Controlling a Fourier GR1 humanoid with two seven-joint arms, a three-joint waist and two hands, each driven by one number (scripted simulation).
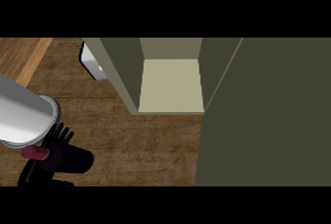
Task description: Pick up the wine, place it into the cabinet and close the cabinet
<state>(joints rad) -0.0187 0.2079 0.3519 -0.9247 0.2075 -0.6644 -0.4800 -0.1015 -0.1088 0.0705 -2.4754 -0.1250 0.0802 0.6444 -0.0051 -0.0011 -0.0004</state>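
The left hand (58, 136) shows at the lower left of the head view, its black fingers curled round the wine bottle (72, 159), with fingertips poking up behind the bottle's dark body and more of the hand showing as black shapes beneath it. The bottle is tilted well over, its maroon cap (35, 152) pointing towards the view's left edge and its dark body towards the right. Just above it, a grey-white, round-ended object comes in large from the left edge, behind the fingertips. Under and around them spreads the brown wood-grain counter (142, 144), with a paler wooden strip (26, 57) at the upper left. The bottle is well apart from the cabinet (123, 74), which stands open at the upper middle, showing a pale inner floor (171, 85) between olive walls. Its door (271, 113) is swung out, filling the right side as a broad dark olive panel. A small white object (92, 61) sits just beside the cabinet's left wall.
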